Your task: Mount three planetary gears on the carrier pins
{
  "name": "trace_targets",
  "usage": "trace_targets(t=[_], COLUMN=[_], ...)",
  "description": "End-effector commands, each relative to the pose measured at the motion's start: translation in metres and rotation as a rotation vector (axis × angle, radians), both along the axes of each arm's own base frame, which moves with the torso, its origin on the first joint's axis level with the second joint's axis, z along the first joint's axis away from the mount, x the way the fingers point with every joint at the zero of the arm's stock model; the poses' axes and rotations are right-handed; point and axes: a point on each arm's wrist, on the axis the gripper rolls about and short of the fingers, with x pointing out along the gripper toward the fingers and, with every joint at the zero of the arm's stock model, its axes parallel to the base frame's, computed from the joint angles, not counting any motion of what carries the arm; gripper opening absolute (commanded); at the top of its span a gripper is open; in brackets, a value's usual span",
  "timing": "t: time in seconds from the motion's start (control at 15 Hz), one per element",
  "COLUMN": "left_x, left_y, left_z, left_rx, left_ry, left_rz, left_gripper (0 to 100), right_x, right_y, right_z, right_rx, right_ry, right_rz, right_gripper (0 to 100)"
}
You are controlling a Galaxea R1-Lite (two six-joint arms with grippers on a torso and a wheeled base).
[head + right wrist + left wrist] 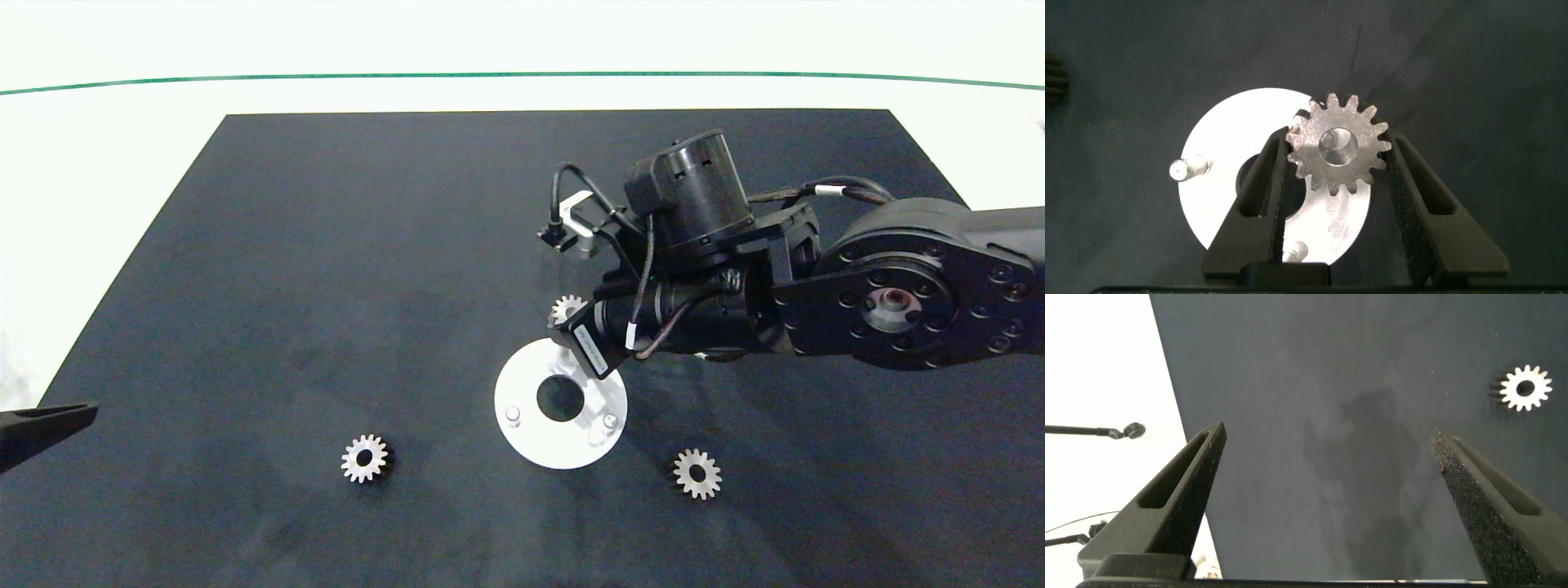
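Note:
My right gripper [1337, 159] is shut on one planetary gear [1337, 153], held flat over the rim of the white disc [1212, 208]. Two carrier pins [1184, 169] [1297, 249] stand bare; the third is hidden under the gear and fingers. From above, the held gear [565, 309] peeks out beside the right wrist at the disc's [522, 441] far edge. Two more gears lie flat on the mat, one to the disc's left [365, 458] and one to its right [696, 473]. My left gripper [1329, 434] hangs open at the mat's left edge, away from the left gear [1525, 387].
A dark mat [326, 269] covers the white table [122, 163]. A green line [522, 75] runs across the table beyond the mat. The right arm [898, 302] reaches in above the mat's right half. One left finger [49, 420] shows at the left edge.

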Motion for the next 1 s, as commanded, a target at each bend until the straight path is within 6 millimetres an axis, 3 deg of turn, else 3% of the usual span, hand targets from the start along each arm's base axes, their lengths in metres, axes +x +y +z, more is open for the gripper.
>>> trace_targets(t=[0.07, 0.4, 1.0], left_x=[0.0, -0.001, -0.001], left_y=[0.0, 0.0, 0.0], left_z=[-0.001, 0.0, 0.0], left_rx=[0.002, 0.0, -0.001], left_ry=[0.005, 0.0, 0.001], left_rz=[0.0, 0.001, 0.002], left_gripper=[100, 100, 100], right_x=[0.001, 0.01, 0.009], right_y=[0.003, 0.009, 0.009], right_z=[-0.003, -0.011, -0.016], right_rx=[-0.007, -0.013, -0.026], right_ry=[0.006, 0.016, 0.029], right_rz=[0.003, -0.003, -0.003], right_gripper=[31, 31, 31])
